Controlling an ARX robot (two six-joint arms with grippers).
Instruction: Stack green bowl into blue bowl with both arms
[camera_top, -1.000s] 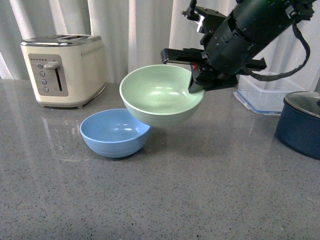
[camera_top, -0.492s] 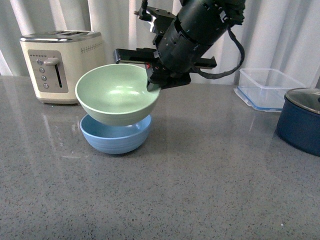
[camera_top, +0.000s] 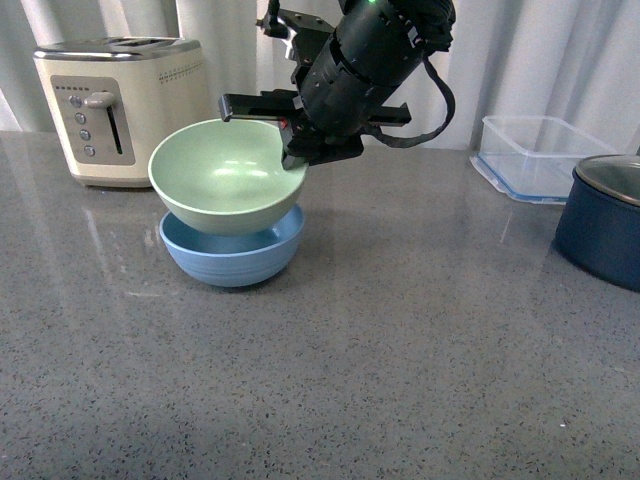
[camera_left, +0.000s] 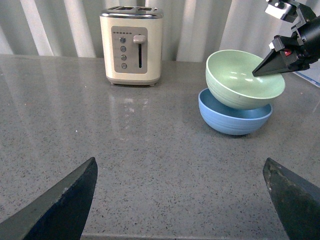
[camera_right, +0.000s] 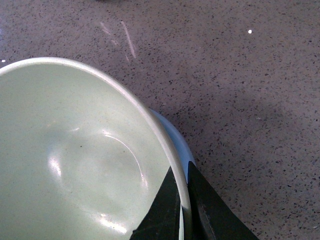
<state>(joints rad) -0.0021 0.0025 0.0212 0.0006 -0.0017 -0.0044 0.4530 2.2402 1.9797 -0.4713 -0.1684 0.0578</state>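
Mint-green, the green bowl (camera_top: 225, 178) hangs tilted over the blue bowl (camera_top: 235, 255), its base below the blue rim and its body roughly centred. It is not seated level. Whether the two bowls touch cannot be determined.

The right gripper (camera_top: 295, 160) is clenched on the green bowl's rim at the side facing away from the toaster. In the right wrist view, one finger (camera_right: 162, 212) lies inside the wall and the other outside.

The left gripper (camera_left: 182, 200) is released. Its fingers (camera_left: 60, 205) are spread wide above the grey stone countertop (camera_top: 400, 350), well apart from both bowls.

A clear container (camera_top: 535, 155) and a navy pot (camera_top: 605, 225) stand at the robot's far right.
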